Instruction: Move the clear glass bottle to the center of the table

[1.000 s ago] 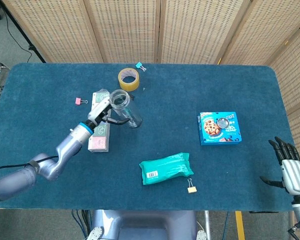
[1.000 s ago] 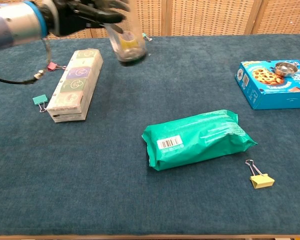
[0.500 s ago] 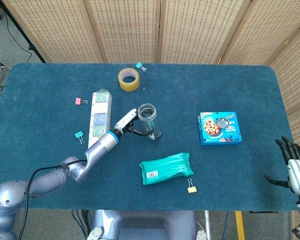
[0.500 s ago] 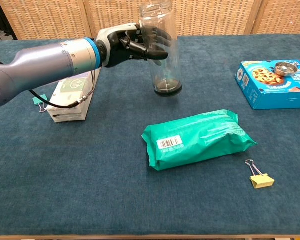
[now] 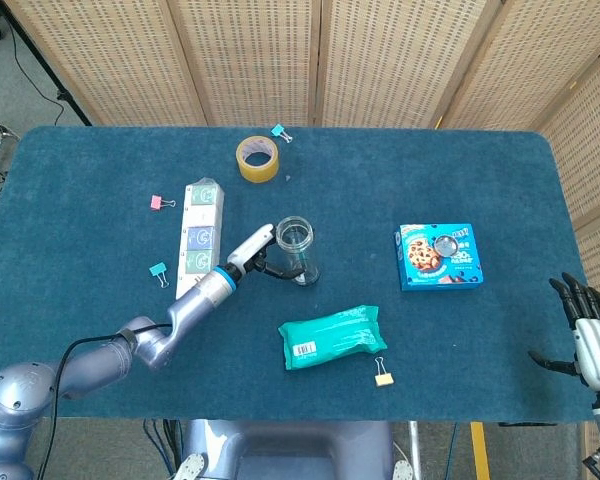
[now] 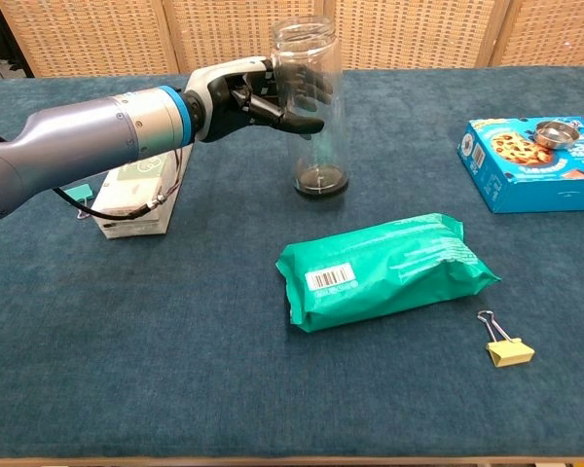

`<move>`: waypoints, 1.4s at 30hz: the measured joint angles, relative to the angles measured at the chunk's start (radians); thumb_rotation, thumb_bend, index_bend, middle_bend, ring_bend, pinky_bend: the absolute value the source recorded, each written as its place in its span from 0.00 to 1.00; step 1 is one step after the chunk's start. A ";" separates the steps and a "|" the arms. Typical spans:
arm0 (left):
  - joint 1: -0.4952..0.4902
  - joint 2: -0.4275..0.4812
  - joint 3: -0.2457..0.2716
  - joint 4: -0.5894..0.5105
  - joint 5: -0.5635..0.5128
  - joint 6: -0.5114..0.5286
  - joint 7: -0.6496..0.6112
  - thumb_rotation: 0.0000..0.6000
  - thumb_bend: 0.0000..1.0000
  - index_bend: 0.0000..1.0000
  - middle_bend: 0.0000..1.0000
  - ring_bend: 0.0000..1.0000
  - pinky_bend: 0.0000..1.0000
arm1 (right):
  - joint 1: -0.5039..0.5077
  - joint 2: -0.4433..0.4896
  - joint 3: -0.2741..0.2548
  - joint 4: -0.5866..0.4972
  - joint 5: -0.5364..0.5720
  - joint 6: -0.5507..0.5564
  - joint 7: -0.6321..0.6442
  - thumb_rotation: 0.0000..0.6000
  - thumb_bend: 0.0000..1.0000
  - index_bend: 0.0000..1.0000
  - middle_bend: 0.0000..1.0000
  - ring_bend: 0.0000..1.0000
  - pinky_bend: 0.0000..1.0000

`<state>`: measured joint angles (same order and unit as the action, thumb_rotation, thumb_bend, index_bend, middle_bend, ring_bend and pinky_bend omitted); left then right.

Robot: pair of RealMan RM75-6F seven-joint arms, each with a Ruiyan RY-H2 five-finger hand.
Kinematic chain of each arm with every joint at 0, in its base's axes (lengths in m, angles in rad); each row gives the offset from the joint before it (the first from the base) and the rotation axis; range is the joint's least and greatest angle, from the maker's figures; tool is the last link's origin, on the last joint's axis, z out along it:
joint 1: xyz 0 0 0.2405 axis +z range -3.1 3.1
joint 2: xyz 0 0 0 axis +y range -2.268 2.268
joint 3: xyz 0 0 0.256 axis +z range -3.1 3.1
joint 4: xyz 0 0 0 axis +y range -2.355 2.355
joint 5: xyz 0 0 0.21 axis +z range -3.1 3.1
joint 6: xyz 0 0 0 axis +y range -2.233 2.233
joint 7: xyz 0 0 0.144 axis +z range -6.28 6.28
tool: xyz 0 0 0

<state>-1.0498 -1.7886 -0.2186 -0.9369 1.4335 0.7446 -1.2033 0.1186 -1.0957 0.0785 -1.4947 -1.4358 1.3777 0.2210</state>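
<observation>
Upright, clear glass bottle held just above desk, left hand wrapped around its side, gripping; right hand open, holding nothing.

Bottle held mid-frame just above the worktop, left hand wrapped on it. Snack pack lay just below, cookie box off right, tape roll up top.

Clear smooth glass bottle just above matt blue cloth table.
</observation>
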 measured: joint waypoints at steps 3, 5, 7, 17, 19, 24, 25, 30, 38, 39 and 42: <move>0.001 -0.001 0.009 0.002 0.009 0.002 -0.005 1.00 0.40 0.28 0.15 0.02 0.30 | 0.000 0.000 0.000 0.000 0.001 -0.002 -0.001 1.00 0.00 0.00 0.00 0.00 0.00; 0.002 -0.002 0.015 0.005 0.015 0.008 -0.005 1.00 0.40 0.25 0.12 0.00 0.30 | 0.000 0.000 0.001 0.000 0.001 -0.002 0.001 1.00 0.00 0.00 0.00 0.00 0.00; 0.003 -0.002 0.020 0.006 0.018 0.008 -0.004 1.00 0.39 0.23 0.10 0.00 0.29 | 0.000 0.000 0.001 0.000 0.001 -0.003 0.003 1.00 0.00 0.00 0.00 0.00 0.00; 0.003 0.042 0.048 -0.037 0.049 0.009 -0.025 1.00 0.36 0.13 0.00 0.00 0.16 | -0.003 0.004 0.001 -0.006 -0.005 0.004 0.003 1.00 0.00 0.00 0.00 0.00 0.00; 0.007 0.048 0.050 -0.048 0.049 0.013 -0.024 1.00 0.36 0.12 0.00 0.00 0.14 | -0.003 0.004 0.001 -0.008 -0.008 0.005 0.000 1.00 0.00 0.00 0.00 0.00 0.00; 0.026 0.067 0.057 -0.070 0.050 0.040 -0.025 1.00 0.35 0.10 0.00 0.00 0.12 | -0.004 0.006 0.000 -0.014 -0.014 0.011 -0.003 1.00 0.00 0.00 0.00 0.00 0.00; 0.032 0.072 0.057 -0.075 0.049 0.048 -0.025 1.00 0.35 0.09 0.00 0.00 0.12 | -0.004 0.006 0.000 -0.014 -0.015 0.011 -0.003 1.00 0.00 0.00 0.00 0.00 0.00; 0.063 0.108 0.066 -0.118 0.053 0.095 -0.015 1.00 0.35 0.06 0.00 0.00 0.09 | -0.005 0.006 -0.001 -0.020 -0.021 0.016 -0.010 1.00 0.00 0.00 0.00 0.00 0.00; 0.111 0.197 0.083 -0.217 0.073 0.164 -0.004 1.00 0.34 0.03 0.00 0.00 0.07 | -0.007 0.009 -0.007 -0.041 -0.038 0.028 -0.030 1.00 0.00 0.00 0.00 0.00 0.00; 0.122 0.207 0.083 -0.229 0.074 0.184 0.001 1.00 0.34 0.03 0.00 0.00 0.07 | -0.007 0.010 -0.008 -0.044 -0.041 0.031 -0.034 1.00 0.00 0.00 0.00 0.00 0.00; 0.154 0.244 0.086 -0.263 0.079 0.242 0.021 1.00 0.34 0.02 0.00 0.00 0.06 | -0.009 0.011 -0.010 -0.050 -0.047 0.036 -0.039 1.00 0.00 0.00 0.00 0.00 0.00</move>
<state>-0.8959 -1.5450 -0.1325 -1.1999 1.5128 0.9868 -1.1824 0.1092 -1.0848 0.0682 -1.5444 -1.4827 1.4142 0.1815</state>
